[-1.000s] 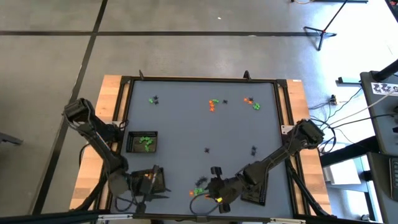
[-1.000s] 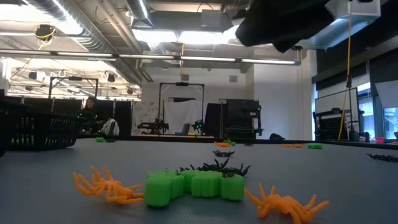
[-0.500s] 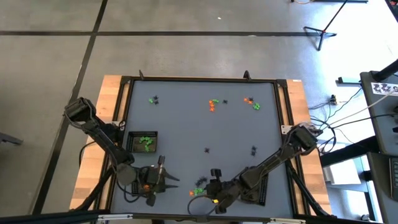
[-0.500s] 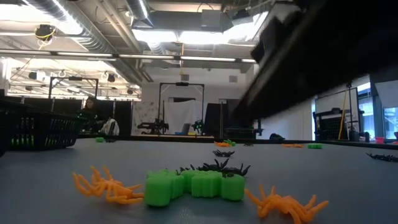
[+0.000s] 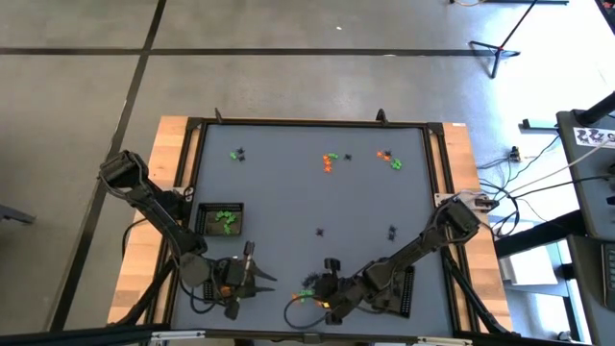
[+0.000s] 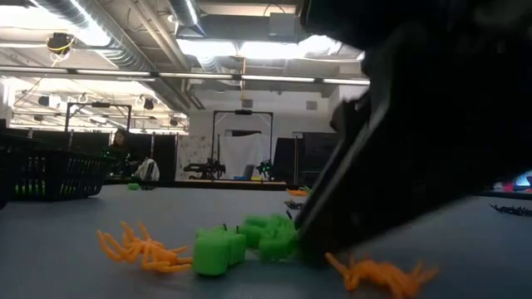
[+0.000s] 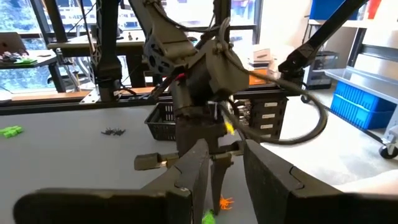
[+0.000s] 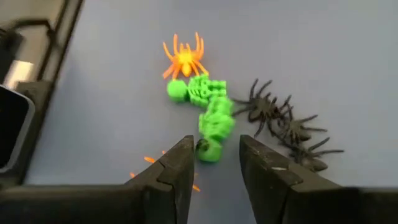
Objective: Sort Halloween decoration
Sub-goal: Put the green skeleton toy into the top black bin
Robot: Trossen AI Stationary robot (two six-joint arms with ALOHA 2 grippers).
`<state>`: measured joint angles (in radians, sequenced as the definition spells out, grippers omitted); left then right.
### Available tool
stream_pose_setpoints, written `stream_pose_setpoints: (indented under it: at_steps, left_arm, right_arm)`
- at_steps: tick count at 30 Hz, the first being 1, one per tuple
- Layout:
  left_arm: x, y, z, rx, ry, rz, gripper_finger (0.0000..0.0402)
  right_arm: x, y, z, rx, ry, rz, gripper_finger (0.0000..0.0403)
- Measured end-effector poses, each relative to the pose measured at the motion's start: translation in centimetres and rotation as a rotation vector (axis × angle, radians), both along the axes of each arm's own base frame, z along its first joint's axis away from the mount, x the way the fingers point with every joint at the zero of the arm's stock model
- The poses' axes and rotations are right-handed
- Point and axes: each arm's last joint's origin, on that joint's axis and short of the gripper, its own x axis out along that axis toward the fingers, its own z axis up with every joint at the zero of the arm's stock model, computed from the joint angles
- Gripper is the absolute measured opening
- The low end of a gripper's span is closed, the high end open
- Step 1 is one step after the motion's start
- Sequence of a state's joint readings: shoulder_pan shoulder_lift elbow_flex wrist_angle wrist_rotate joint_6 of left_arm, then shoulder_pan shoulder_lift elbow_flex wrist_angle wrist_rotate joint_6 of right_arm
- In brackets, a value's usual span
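Note:
Near the table's front edge lies a small heap of Halloween decoration: green skeleton-like trinkets (image 8: 210, 102), an orange spider (image 8: 183, 59) and black spiders (image 8: 286, 124). My right gripper (image 8: 216, 142) slants down onto it, open, its fingers either side of the near green trinket's round end; in the low view its dark bulk (image 6: 399, 149) fills the right side. My left gripper (image 5: 261, 278) hovers level and open over the near-left tray (image 5: 235, 288), nothing between its fingers (image 7: 225, 149). My right gripper comes from above, slanting down, with the green trinket's round end (image 8: 208, 151) between its open fingers. In the low view one finger (image 6: 320, 232) stands against the green trinket (image 6: 274, 237), which lies on the table, tipped up at that side.
A tray with green trinkets (image 5: 221, 219) stands at the left and a dark tray (image 5: 402, 293) under my right arm. Small groups of trinkets lie at the far side (image 5: 330, 161) (image 5: 389, 159) (image 5: 237, 154) and mid-table (image 5: 319, 231). A second orange spider (image 6: 378, 274) lies by the finger.
My right gripper has come down onto the heap near the front edge. The right-hand green trinket, lying flat before, has been shoved toward its neighbour and tipped up. My left gripper swung a little toward the table's far edge, then stayed still.

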<state>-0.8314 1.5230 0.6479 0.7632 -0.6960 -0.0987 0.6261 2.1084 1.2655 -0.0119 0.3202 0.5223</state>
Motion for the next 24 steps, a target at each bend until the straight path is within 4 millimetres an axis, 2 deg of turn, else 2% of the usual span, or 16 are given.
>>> stream_pose_setpoints:
  at_steps: [11, 14, 20, 24]
  left_arm:
    - [-0.01, 0.01, -0.11, 0.004, 0.009, 0.001, 0.0094]
    - [-0.01, 0.01, -0.11, 0.002, 0.009, 0.001, 0.0094]
    - [-0.01, 0.01, -0.11, 0.002, 0.01, 0.001, 0.0094]
    - [-0.01, 0.01, -0.12, 0.003, 0.01, 0.001, 0.0094]
  right_arm:
    - [0.01, -0.26, -0.3, -0.055, -0.01, -0.04, 0.0121]
    - [0.06, -0.47, -0.36, -0.061, -0.002, -0.043, 0.0097]
    - [0.03, -0.49, -0.39, -0.078, 0.003, -0.021, 0.0016]
    - [0.0, -0.51, -0.14, -0.076, 0.002, -0.017, 0.0024]
